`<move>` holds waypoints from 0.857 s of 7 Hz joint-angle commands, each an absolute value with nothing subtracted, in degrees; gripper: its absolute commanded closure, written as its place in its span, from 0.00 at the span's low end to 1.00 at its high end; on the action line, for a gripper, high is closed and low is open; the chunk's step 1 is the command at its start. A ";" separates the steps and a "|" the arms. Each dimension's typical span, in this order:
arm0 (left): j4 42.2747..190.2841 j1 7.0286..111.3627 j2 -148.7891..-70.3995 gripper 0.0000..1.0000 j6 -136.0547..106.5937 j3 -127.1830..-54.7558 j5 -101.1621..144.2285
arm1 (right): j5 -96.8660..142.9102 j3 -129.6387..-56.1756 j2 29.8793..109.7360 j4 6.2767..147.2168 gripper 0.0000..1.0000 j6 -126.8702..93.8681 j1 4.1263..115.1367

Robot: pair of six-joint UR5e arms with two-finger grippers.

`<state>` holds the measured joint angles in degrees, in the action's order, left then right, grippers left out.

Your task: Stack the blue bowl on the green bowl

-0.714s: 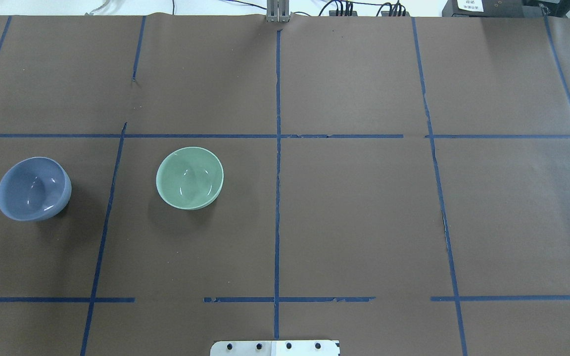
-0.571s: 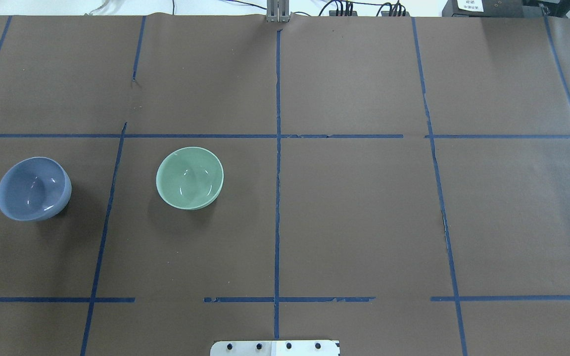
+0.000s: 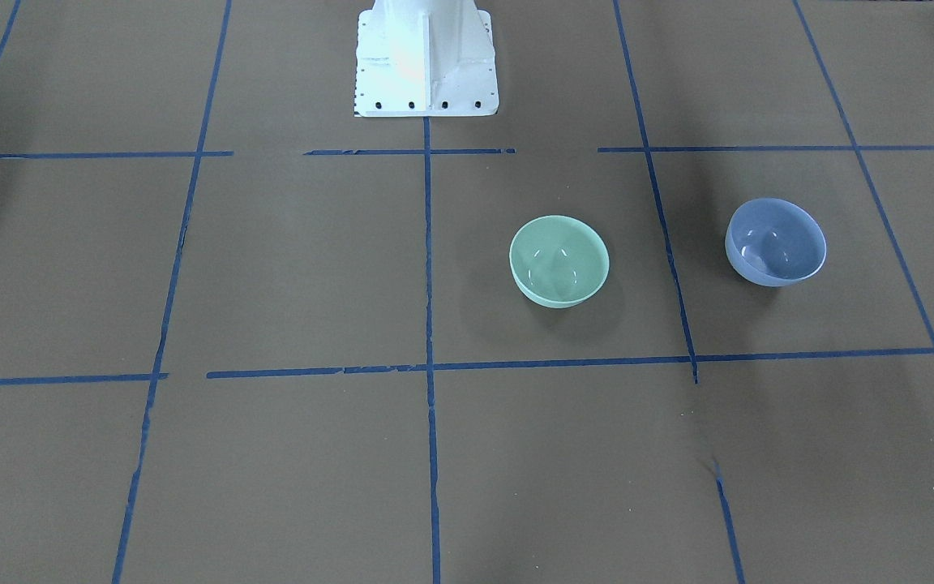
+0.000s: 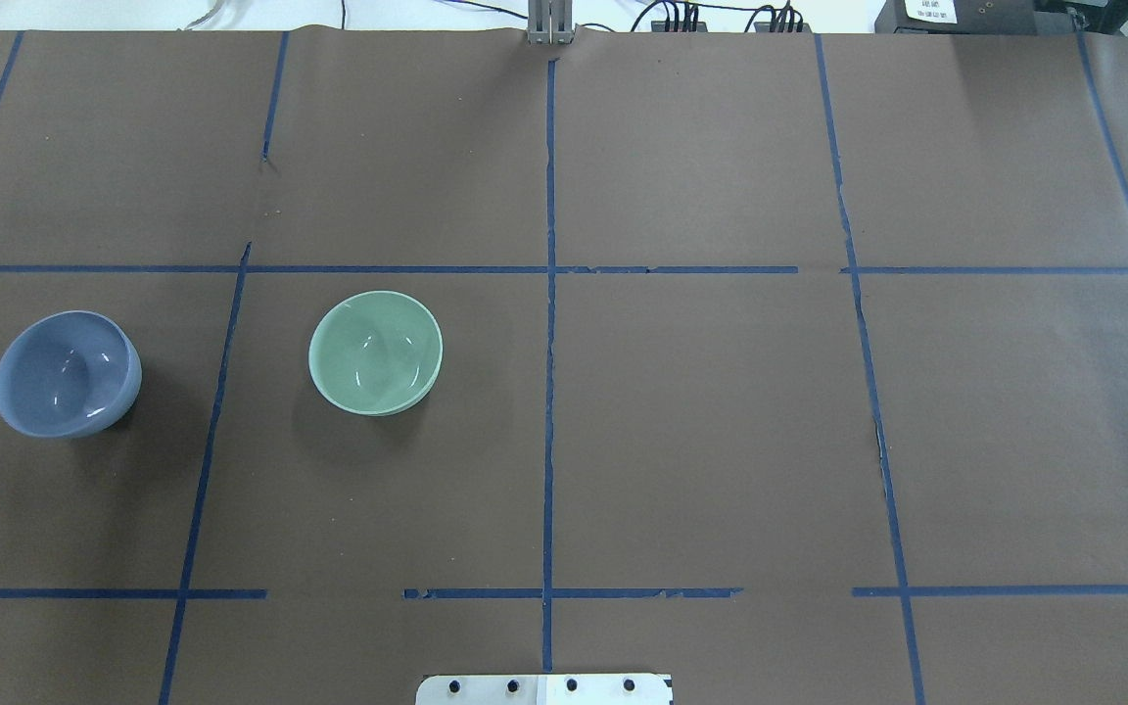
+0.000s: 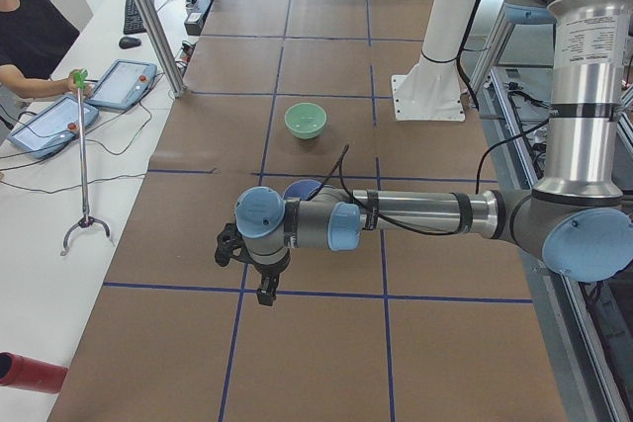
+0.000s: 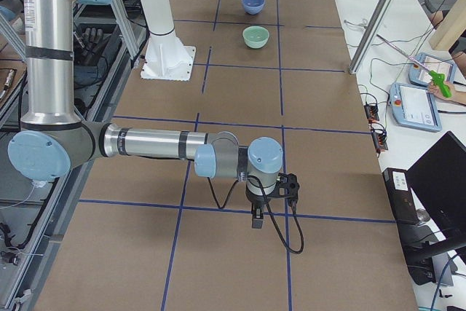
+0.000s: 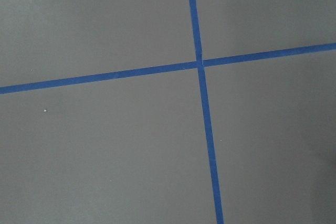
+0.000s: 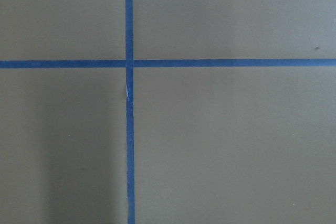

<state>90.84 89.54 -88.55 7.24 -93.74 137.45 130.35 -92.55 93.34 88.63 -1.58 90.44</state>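
The blue bowl (image 4: 67,374) is seen upright on the robot's left. It is well apart from the green bowl (image 4: 375,352), with a tape line (image 4: 211,411) and a wide stretch of brown paper (image 4: 701,431) between them. The left gripper (image 5: 265,294) and right gripper (image 6: 256,221) are pointed down over tape crossings, and it cannot be told whether their jaws are open or closed.

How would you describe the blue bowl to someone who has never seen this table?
Look at the brown table marked into squares by blue tape. On the robot's left half, two small bowls sit apart in neighbouring squares of the middle row. The blue bowl is the outer one, periwinkle; the green bowl beside it, nearer the centre, is mint.
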 commanded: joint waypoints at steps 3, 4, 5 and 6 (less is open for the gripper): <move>97.33 71.76 -87.98 0.00 -19.79 -105.11 133.10 | 130.34 -92.55 93.34 88.68 0.00 -1.58 90.44; 104.78 68.85 -85.98 0.00 -24.91 -103.90 131.15 | 130.34 -92.55 93.34 88.59 0.00 -1.58 90.44; 111.90 66.30 -85.00 0.00 -29.83 -101.28 129.83 | 130.34 -92.55 93.34 88.59 0.00 -1.58 90.44; 117.19 63.14 -84.90 0.00 -34.84 -98.64 129.64 | 130.34 -92.55 93.34 88.59 0.00 -1.58 90.44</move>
